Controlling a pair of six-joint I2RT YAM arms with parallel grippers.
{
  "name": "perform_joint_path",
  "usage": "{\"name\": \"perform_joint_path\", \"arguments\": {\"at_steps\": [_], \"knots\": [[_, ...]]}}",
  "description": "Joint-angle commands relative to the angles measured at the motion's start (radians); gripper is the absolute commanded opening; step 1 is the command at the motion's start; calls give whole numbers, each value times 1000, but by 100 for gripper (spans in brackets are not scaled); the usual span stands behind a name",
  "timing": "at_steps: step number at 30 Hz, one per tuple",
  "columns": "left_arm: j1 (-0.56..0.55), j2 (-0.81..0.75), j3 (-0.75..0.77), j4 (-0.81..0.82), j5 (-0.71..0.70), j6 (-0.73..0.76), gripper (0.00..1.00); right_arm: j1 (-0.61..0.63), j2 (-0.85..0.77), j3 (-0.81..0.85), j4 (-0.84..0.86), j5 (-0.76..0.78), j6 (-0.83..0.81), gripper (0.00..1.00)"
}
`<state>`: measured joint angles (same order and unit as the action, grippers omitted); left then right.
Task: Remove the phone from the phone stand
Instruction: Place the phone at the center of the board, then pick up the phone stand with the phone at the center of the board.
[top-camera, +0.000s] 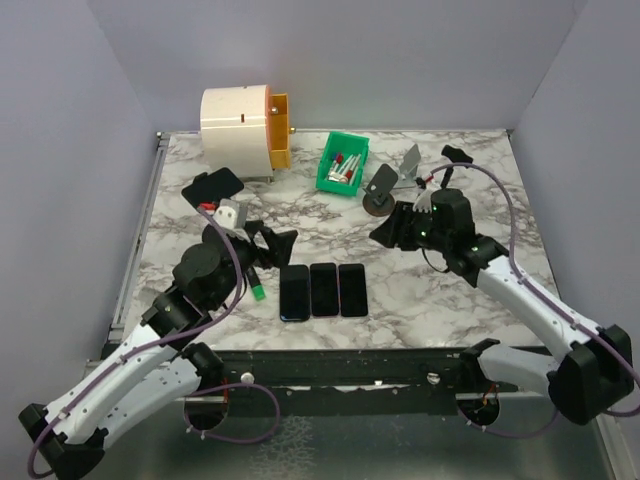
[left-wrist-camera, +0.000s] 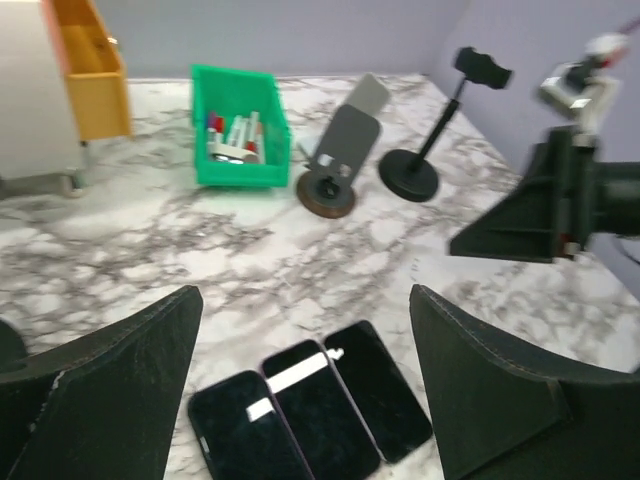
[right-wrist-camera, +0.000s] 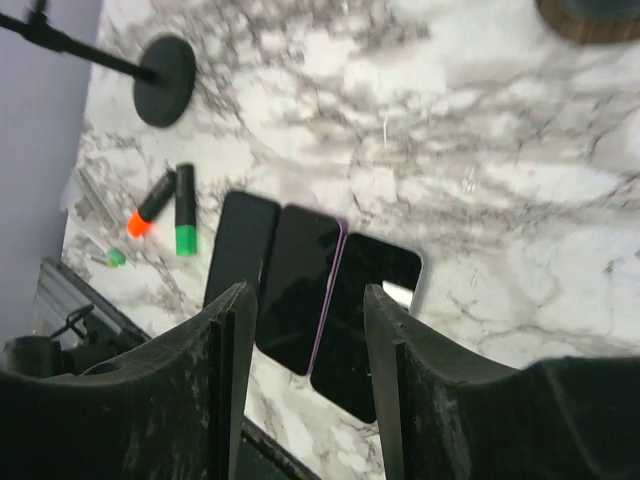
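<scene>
Below the right gripper (right-wrist-camera: 308, 300), through the gap btw its fingers (right-wrist-camera: 390, 400), we note three phones (right-wrist-camera: 300, 285) lying flat in a row on the marble table (right-wrist-camera: 520, 200), edges touching or nearly so. The right fingers stand partly apart w/ nothing held. The left gripper (left-wrist-camera: 305, 300) is spread wide, also empty, and hovers just short of the same row. Off to the left side of the left fingers and out of that wrist's view, the top view shows a dark rounded slab (top-camera: 213, 185) raised above the table. We judge it the phone not yet removed, though the detail is too coarse to confirm. A round base (right-wrist-camera: 165, 80) w/ a thin pole shows ahead of the right fingers, prob. the same stand. The grey folding stand (left-wrist-camera: 340, 150) and black pole stand (left-wrist-camera: 425, 150), both ahead of the left fingers, look empty. Step in hand, in our judgement: btw picks, both arms free. The next move calls for the left gripper to swing toward the raised slab, close on its long edges and lift it clear w/o tipping the slender stand. Materials: the phones are slim glossy black glass w/ rounded corners, the middle one purple-rimmed, so slick and a firm edge grip is reqd. The table is smooth, grey-veined. All fingers are matte black wedges.
</scene>
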<state>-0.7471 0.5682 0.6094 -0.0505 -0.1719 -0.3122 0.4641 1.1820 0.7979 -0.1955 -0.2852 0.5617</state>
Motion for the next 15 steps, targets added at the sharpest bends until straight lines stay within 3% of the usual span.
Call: {"name": "perform_joint_path", "arguments": {"at_steps": [1, 5, 9, 12, 15], "knots": [[7, 144, 223, -146, -263, 78, 89, 3, -119, 53, -125, 140, -116, 53], [48, 261, 385, -217, -335, 91, 92, 4, -206, 33, -116, 164, -131, 53], [208, 377, 522, -350, -235, -33, 93, 4, -256, -17, -90, 153, -122, 53], [295, 391, 518, -388, -142, -160, 93, 4, -266, -36, -94, 147, -123, 53], [306, 330, 474, -404, -157, -262, 93, 4, -275, -41, -115, 147, -133, 53]]}}
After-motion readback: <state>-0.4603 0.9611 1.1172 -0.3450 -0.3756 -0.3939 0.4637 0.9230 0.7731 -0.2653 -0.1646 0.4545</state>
